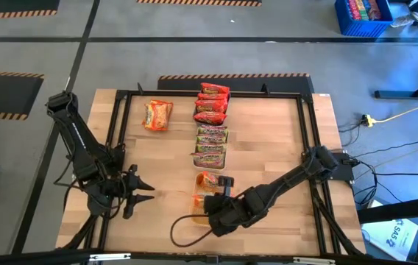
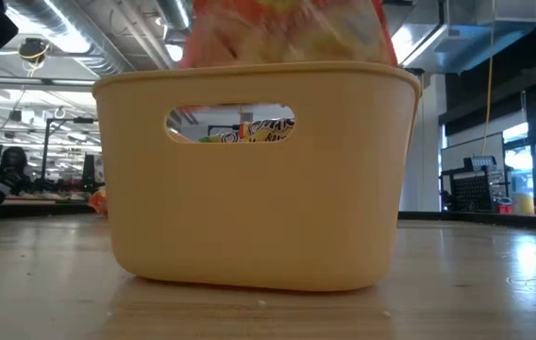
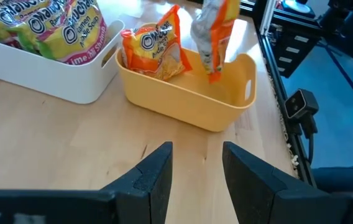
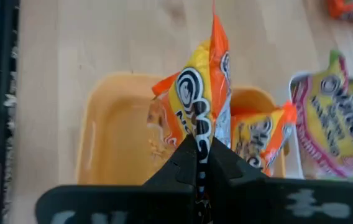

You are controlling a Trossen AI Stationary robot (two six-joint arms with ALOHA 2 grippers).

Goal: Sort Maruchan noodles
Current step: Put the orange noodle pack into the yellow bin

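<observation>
**Orange Packet Held Over the Yellow Tray**

An orange-yellow noodle packet [image 4: 204, 93] was gripped edge-on by the right gripper [image 4: 199, 163], its fingers pinched tight on the wrapper, directly above the orange-yellow tray [image 3: 223, 99]. A second orange packet [image 3: 155, 50] was already leaned inside that tray; only partial lettering could be made out on it. In the white tray [image 3: 58, 81] just beside, green-and-red packets [image 3: 36, 25] were stacked, and the words "Ramen Noodle Soup" could be read. Red packets [image 1: 213, 101] were lined up farther along the same row, and one orange packet [image 1: 157, 115] was left lying apart on the table [image 1: 268, 147]. The left gripper [image 3: 195, 165] was held idle near the table's front left, fingers parted around nothing.
</observation>
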